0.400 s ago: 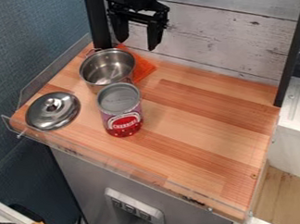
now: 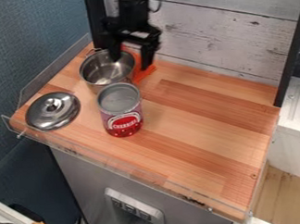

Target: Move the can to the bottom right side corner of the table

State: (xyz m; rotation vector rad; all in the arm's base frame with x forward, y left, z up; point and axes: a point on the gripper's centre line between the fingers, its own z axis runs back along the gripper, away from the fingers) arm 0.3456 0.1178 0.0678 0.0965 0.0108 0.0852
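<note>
The black gripper (image 2: 130,63) hangs at the upper left of the work surface, over the pot's right side and the orange cloth, its two fingers spread apart with nothing held between them. Below it in the view, apart from it, the can (image 2: 120,110) stands upright on the wooden table (image 2: 202,126), left of the middle. The can has a grey metal top and a red and purple label, and it hides a bit of the pot's near edge.
A steel pot (image 2: 104,72) stands just behind the can, with an orange cloth (image 2: 145,73) beside it. A steel lid (image 2: 52,110) lies to the can's left. Low clear guards (image 2: 117,168) run along the front and left edges.
The gripper has come down and slightly to the left, from in front of the back wall to over the pot and cloth. The can, pot and lid are where they were.
</note>
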